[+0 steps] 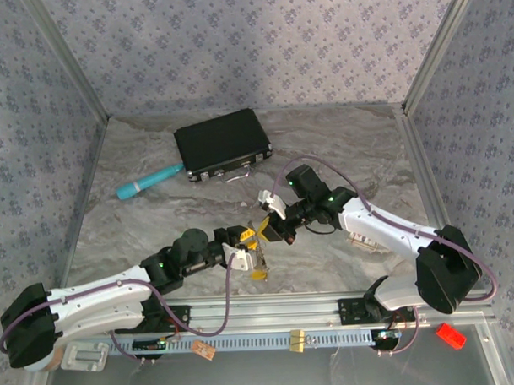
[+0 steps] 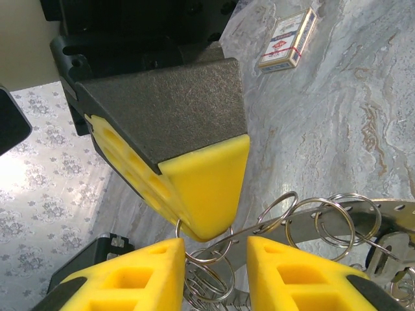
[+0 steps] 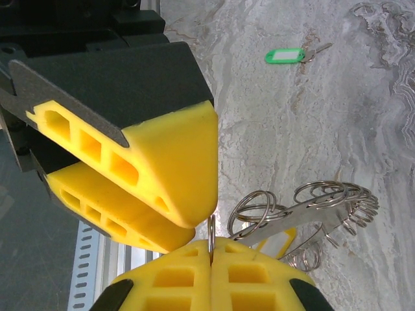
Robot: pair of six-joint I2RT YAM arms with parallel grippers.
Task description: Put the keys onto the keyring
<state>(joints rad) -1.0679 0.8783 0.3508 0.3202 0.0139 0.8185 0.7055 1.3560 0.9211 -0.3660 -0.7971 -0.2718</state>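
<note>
Two grippers meet at the keyring [image 3: 311,208]; the job looks unfinished.
The right gripper [image 3: 211,249] is clenched on one thin split ring of it above the tabletop [image 3: 337,116]; the left gripper [image 2: 215,259] has its jaws apart around a neighbouring ring. The right wrist view finds a green key [image 3: 285,57] lying loose, not yet threaded; the left wrist view adds a red-and-white pack [image 2: 288,40].

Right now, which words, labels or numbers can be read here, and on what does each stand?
None can be read.
Red-and-white box: print too small and blurred to read.
Green key tag: white insert, nothing legible.
Black case: no lettering visible.
</note>
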